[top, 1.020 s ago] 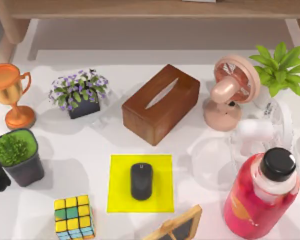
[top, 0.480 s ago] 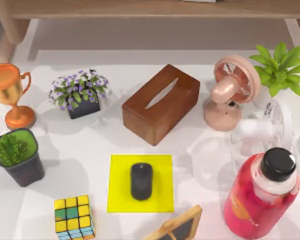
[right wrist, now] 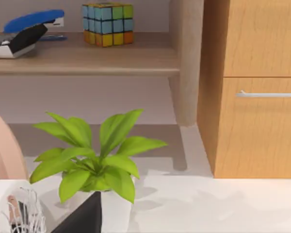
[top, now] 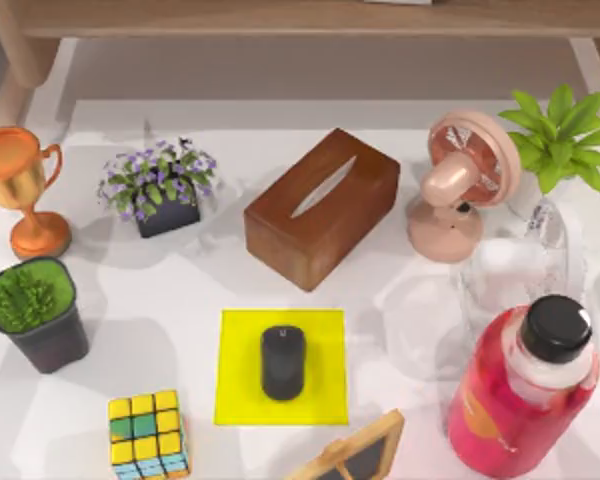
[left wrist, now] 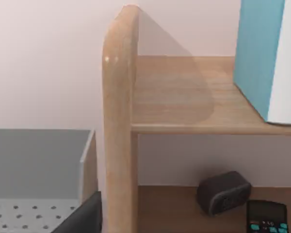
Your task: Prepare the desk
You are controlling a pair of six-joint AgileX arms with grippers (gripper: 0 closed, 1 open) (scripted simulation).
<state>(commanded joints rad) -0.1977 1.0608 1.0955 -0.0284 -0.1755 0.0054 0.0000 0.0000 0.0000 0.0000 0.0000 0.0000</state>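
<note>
Desk point(top: 140, 335), our broad white tabletop, spreads across the whole top view and carries everything below. Near its middle front lies a yellow square mat point(top: 240, 390) with a black computer mouse point(top: 282, 362) resting on it. Behind the mat stands a brown wooden tissue box point(top: 322, 207), set at an angle. Toward the left side we see a purple-flowered plant in a dark pot point(top: 158, 187), an orange trophy cup point(top: 18, 185), a grassy green plant in a grey pot point(top: 35, 312) and a multicoloured puzzle cube point(top: 148, 434). On the right stand a pink desk fan point(top: 462, 183), a leafy green plant point(top: 560, 135), a red bottle with a black cap point(top: 520, 390) and what may be a white fan point(top: 525, 265), though it is hard to make out. A light-brown wooden shelf unit point(top: 300, 20) runs along the far edge. We cannot tell how either arm's fingers stand.
</note>
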